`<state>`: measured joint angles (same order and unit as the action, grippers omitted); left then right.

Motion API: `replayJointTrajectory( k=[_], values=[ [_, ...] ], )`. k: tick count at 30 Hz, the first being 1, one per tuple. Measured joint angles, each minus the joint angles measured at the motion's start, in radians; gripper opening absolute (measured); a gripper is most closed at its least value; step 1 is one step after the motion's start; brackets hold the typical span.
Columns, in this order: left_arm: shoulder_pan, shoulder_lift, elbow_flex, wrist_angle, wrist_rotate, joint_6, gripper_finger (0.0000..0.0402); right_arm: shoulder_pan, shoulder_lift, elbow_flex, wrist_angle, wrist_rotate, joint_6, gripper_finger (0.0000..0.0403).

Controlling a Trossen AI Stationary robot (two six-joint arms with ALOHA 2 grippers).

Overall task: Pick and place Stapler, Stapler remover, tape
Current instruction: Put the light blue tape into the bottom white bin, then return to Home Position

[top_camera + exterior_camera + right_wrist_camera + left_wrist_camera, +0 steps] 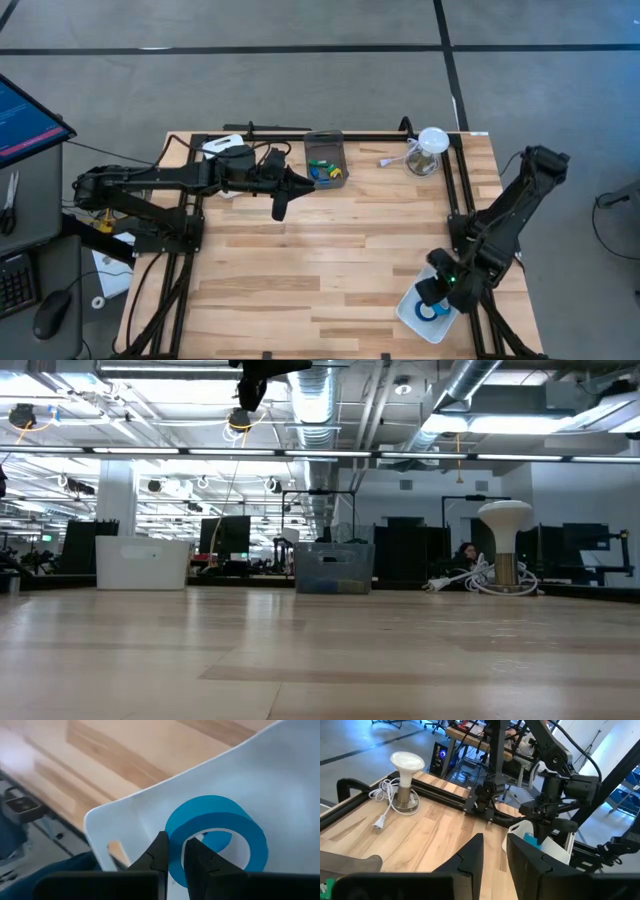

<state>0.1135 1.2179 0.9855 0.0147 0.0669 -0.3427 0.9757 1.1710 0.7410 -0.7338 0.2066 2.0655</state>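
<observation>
A blue roll of tape (215, 820) sits inside the white tray (115, 815) at the table's near right corner (410, 320). My right gripper (177, 852) comes down on the roll from above and is shut on its ring wall. My left gripper (495, 850) hangs high over the table's far middle (305, 182), pointing toward the right edge. It is open, with bare wood showing between its fingers. Beside it stands a grey bin (325, 150) holding small green, blue and yellow things. I cannot make out a stapler or a stapler remover. My right gripper pinches the tape's ring wall (172, 837), with one finger (159, 851) outside the roll and the other (200, 855) inside its hole. The fingers slant steeply down from above. The roll is tilted inside the tray; I cannot tell whether it rests on the tray floor.
A white mushroom-shaped lamp (430, 150) with a coiled cord stands at the far right. A white box (222, 146) sits at the far left, under the left arm. Black rails run along the table's left, right and far edges. The wide middle of the tabletop (330, 270) is bare wood.
</observation>
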Motion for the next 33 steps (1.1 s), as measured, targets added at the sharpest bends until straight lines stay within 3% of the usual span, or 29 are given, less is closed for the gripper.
replayJointTrajectory(
  k=[14,20,25,33],
  values=[
    [0.000,0.000,0.000,0.000,-0.013,0.005,0.0076,-0.004,0.139,0.005,0.001,-0.017,0.000,0.0025],
    [0.000,0.000,0.000,0.001,-0.012,0.006,0.0076,-0.026,0.109,-0.005,-0.009,-0.047,-0.043,0.0121],
    [0.000,0.000,0.000,0.000,-0.012,0.006,0.0076,-0.052,0.052,-0.003,0.020,-0.143,-0.124,0.0196],
    [0.000,0.000,0.000,0.000,-0.012,0.006,0.0076,-0.127,-0.145,-0.003,0.049,-0.173,-0.205,0.0223]
  ],
)
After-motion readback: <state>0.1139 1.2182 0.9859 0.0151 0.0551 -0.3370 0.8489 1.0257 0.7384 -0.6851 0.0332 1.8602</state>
